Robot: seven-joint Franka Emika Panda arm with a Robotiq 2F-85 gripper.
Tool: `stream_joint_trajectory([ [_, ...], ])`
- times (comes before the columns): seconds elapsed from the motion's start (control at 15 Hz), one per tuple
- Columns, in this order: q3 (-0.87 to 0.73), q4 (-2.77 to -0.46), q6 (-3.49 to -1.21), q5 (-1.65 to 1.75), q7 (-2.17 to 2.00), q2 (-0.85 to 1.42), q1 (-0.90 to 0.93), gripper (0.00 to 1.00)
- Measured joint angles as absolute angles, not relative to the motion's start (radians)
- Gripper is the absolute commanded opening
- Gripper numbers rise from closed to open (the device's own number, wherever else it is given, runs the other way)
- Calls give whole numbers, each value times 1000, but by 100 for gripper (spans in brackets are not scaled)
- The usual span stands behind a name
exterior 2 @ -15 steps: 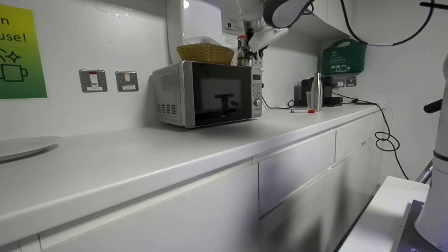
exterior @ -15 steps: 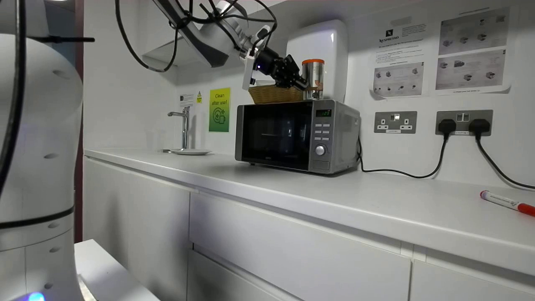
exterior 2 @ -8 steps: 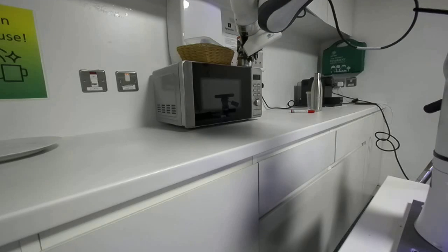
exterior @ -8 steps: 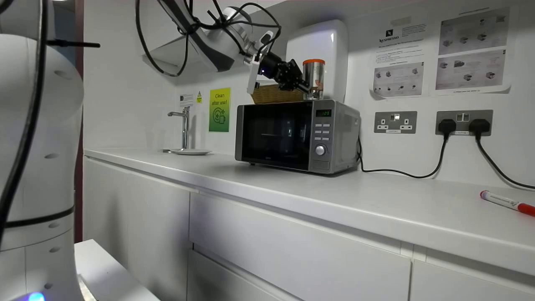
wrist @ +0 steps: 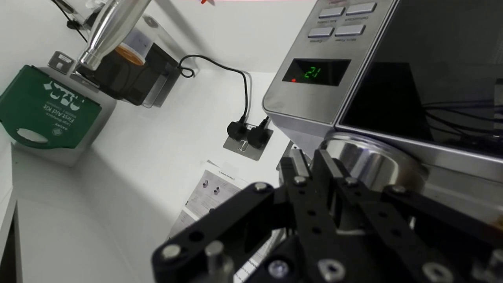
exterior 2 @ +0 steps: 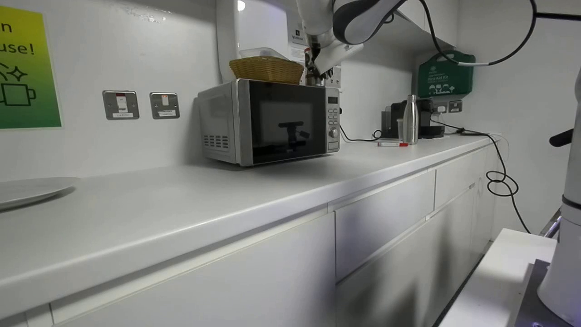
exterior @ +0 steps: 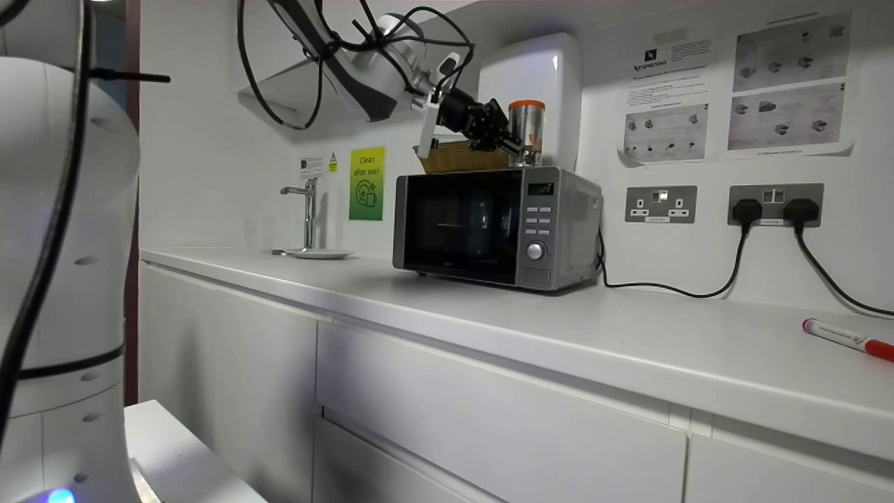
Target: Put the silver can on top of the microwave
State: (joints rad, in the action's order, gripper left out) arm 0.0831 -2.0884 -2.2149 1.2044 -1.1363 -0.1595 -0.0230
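Observation:
The silver can (exterior: pixel 529 129), with an orange lid, stands upright on the microwave (exterior: pixel 576 223) at the control-panel end. In an exterior view the can (exterior 2: pixel 307 53) is partly hidden by my arm. My gripper (exterior: pixel 517 144) is low against the can's side, just above the microwave top. In the wrist view the fingers (wrist: pixel 310 157) are nearly together with a narrow empty gap. The can (wrist: pixel 373 161) lies outside the gap, right of the right finger, which overlaps it. Whether they touch is hard to tell. The microwave (wrist: pixel 300 100) also shows there, upside down.
A wicker basket (exterior 2: pixel 265 69) sits on the microwave beside the can. A white wall unit (exterior: pixel 534 84) is right behind. A metal bottle (exterior 2: pixel 411 120), a marker (exterior 2: pixel 392 144) and a plate (exterior 2: pixel 36 188) are on the counter. A cupboard hangs above.
My gripper has moved slightly toward the wall. The can has shifted a little the same way, staying upright on the microwave.

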Motion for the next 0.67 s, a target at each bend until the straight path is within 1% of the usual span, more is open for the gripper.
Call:
stream_joint_trajectory([
  [0.4, 83, -2068, -2217, 1207, -1136, -143, -19, 10],
  [0.67, 83, -2056, -2220, 1207, -1137, -134, -10, 11],
])
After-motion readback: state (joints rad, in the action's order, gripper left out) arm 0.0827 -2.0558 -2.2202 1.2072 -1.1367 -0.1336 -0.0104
